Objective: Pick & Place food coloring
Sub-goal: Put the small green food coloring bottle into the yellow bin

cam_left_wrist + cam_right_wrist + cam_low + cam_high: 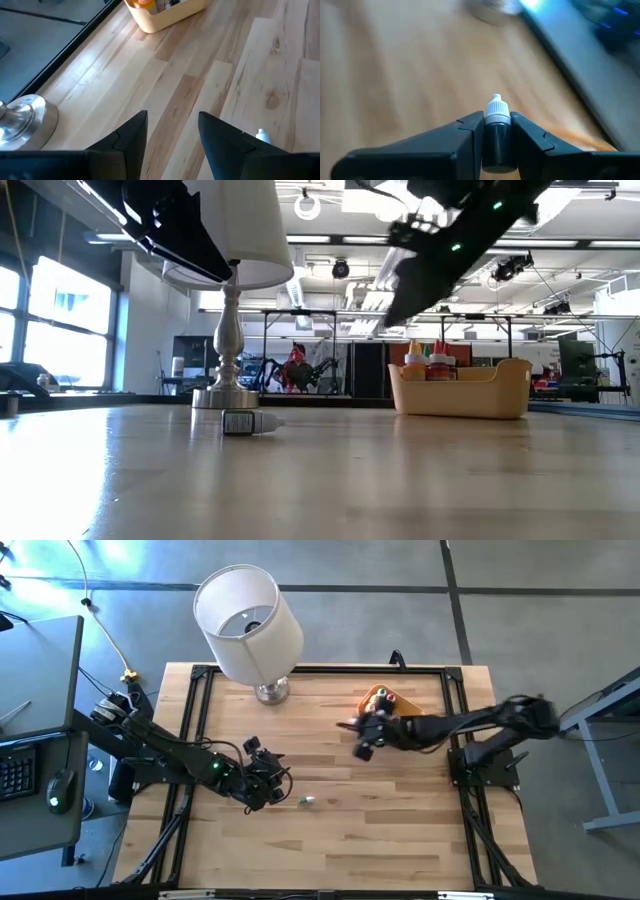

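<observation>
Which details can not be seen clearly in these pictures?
- Held bottle: right gripper fingers cover its sides, colour unclear.
- Bowl: high view, right arm overlaps it, bottle count hidden.
- Lying bottle: low view, too small to read its label.
- Left gripper: nothing between its fingers.

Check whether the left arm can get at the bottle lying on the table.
Probably yes. The bottle lies alone on bare wood just beside the left pincer, whose fingers are apart and empty; nothing stands between them.

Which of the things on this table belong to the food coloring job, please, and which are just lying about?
Part of the job:
- dark bottle, clamped in the right tool
- loose bottle lying on the table
- bottles in the tub
- tub
- left tool, open near the loose bottle

Just lying about:
- lamp
</observation>
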Controlling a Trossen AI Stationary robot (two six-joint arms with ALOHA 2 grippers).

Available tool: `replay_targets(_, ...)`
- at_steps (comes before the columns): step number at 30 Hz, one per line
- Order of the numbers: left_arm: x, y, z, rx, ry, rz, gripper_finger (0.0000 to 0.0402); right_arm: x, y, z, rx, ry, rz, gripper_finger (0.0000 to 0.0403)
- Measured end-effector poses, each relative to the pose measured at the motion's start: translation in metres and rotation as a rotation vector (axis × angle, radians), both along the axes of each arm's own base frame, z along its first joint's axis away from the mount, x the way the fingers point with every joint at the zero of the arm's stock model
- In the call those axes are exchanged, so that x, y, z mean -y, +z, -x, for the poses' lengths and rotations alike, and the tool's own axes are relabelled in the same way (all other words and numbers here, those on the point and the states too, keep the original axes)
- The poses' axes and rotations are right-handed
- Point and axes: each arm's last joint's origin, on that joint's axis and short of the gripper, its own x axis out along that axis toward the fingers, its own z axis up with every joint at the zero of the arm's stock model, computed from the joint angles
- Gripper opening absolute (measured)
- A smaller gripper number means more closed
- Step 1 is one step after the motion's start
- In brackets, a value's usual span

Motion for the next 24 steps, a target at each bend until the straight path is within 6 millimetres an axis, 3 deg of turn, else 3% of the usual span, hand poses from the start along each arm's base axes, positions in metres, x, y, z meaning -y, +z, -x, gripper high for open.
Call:
replay_targets(7,0.001,0.0,-0.001,0.0,-0.012,0.018,0.0172,0.007,0.024,0.063,-0.093,-0.372,-0.077,0.0085)
replay_targets(11,0.001,0.0,-0.001,0.0,-0.012,0.019,0.0172,0.009,0.005,0.079,-0.127,-0.475,-0.075,0.01)
replay_targets(17,0.001,0.0,-0.001,0.001,-0.012,0.019,0.0172,0.017,-0.022,0.087,-0.15,-0.452,-0.09,0.0117)
replay_targets(24,0.001,0.0,-0.001,0.002,-0.009,0.016,0.0172,0.016,-0.004,0.066,-0.011,-0.298,-0.182,0.0128)
